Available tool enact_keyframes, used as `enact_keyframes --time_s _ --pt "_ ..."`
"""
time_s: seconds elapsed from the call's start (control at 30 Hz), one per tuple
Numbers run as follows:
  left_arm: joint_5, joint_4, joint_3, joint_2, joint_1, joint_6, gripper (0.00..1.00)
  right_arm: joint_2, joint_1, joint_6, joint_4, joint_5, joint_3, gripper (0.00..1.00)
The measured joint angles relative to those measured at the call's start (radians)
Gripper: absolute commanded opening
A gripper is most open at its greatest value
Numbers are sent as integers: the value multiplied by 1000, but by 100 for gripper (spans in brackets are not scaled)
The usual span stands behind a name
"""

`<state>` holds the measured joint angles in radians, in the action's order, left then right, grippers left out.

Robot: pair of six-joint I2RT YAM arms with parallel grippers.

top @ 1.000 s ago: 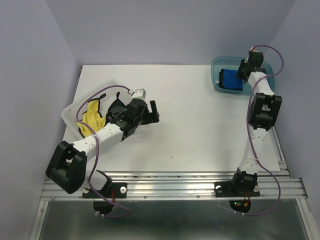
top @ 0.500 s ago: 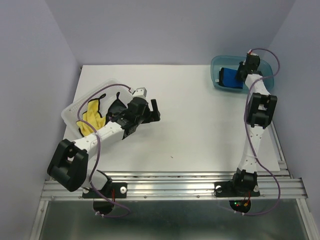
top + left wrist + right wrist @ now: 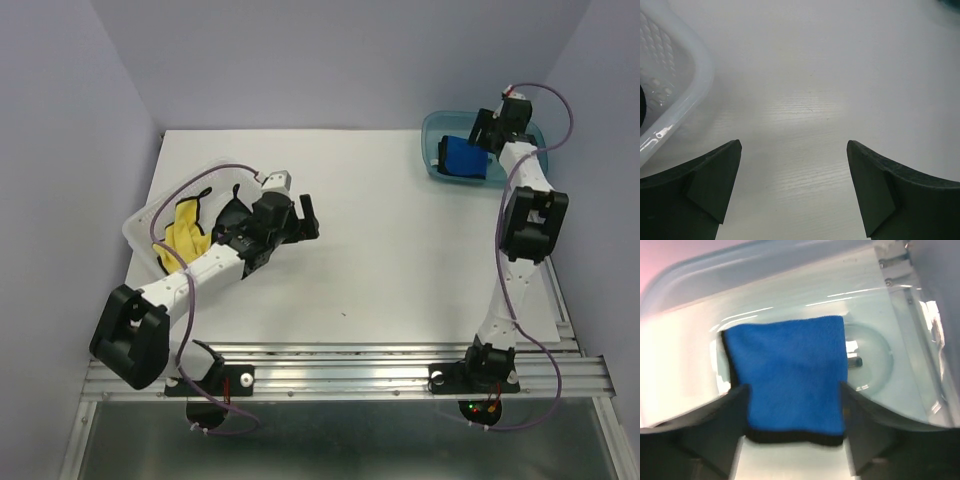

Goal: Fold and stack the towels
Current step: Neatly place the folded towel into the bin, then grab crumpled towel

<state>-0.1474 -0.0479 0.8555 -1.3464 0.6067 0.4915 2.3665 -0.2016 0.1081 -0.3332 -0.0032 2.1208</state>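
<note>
While the right arm reaches to the far right corner of the white table [image 3: 400, 260], its right gripper [image 3: 792, 390] hangs over the teal plastic tray [image 3: 428, 140]. A bright blue towel [image 3: 790, 375] lies in that tray, folded into a neat rectangle with black edging along its near and left sides. It lies flat on the tray floor. In the right wrist view the two dark fingers [image 3: 715, 425] stand apart, one at each near corner of the folded towel. Nothing is pinched between them, so the right hand is released and the towel lies on its own.

On the left side of the table stands a clear ribbed plastic basket [image 3: 702, 70], set at an angle to the table edge. Two more towels lie crumpled inside it. The yellow towel [image 3: 183, 232] is in the nearer end and the black towel [image 3: 235, 215] is just beside it, towards the far end. Neither is folded.

The left arm stretches across the basket's right side, and its left gripper [image 3: 794, 150] is just past the rim, over bare table. Seen from the left wrist, both of its fingers are spread as wide as they go, holding nothing, with only the pale tabletop between them. A corner of the basket shows at the left edge of that view.
</note>
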Motion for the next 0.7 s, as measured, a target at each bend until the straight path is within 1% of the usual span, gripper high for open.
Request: enact_keyframes --time_s 0.03,0.07,0.27,0.33,0.4,0.47,0.6,0.7 --pt "-8 6 0 13 0 -3 99 -47 0 2 5 -6 -40 100" --pt "-20 13 0 36 0 -6 99 -88 0 0 11 -13 -76 100" --pt "-105 84 46 180 -14 -9 99 -463 14 2 51 -62 -342 100" --pt "-148 119 64 217 -27 7 99 -601 21 28 104 -78 -468 100" --pt "-178 153 72 245 -43 23 99 -716 29 58 111 -86 -576 100" --pt "-213 199 83 264 -66 45 99 -851 43 107 162 -87 -732 100" --pt "-279 324 122 271 -155 102 99 -1080 62 190 167 -92 -999 100" --pt "-311 397 131 271 -224 150 99 -1196 66 237 154 -95 -1139 100"
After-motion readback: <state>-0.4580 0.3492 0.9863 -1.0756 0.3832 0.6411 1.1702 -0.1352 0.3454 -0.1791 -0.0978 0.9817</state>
